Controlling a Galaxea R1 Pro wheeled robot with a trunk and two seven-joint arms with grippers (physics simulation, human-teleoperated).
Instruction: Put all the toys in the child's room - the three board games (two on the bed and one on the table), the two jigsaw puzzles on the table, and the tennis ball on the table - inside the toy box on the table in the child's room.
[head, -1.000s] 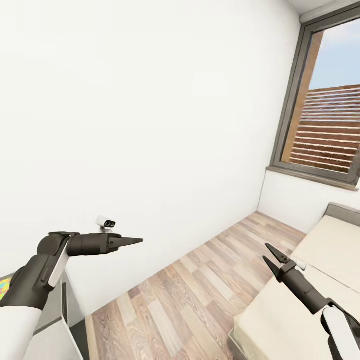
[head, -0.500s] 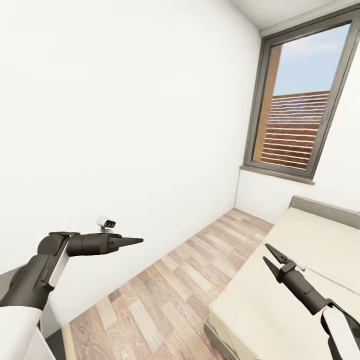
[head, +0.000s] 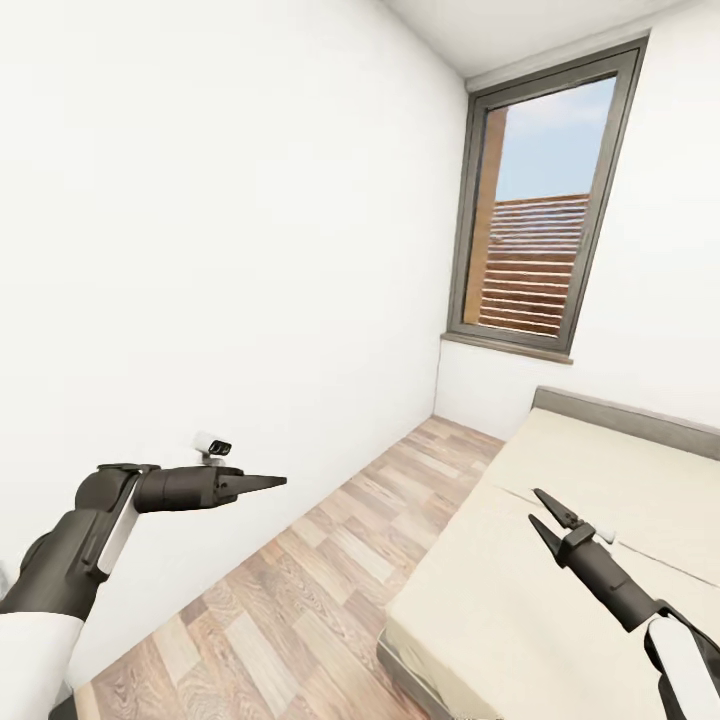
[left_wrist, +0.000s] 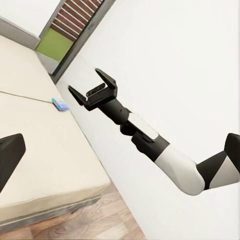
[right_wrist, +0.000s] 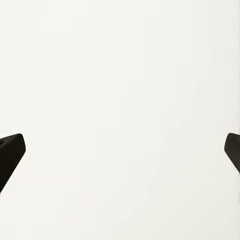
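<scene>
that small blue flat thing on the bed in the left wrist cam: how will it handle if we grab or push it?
The blue thing lies flat on the bed, so it probably won't roll or tip. It looks thin, so likely light and apt to slide when pushed. It sits near the bed's edge by the wall, so a push might drop it off. Too small to judge stiffness.

One bed, two windows, two robot arms, each with one gripper: left gripper, right gripper. One small blue thing on the mattress's far edge.
</scene>
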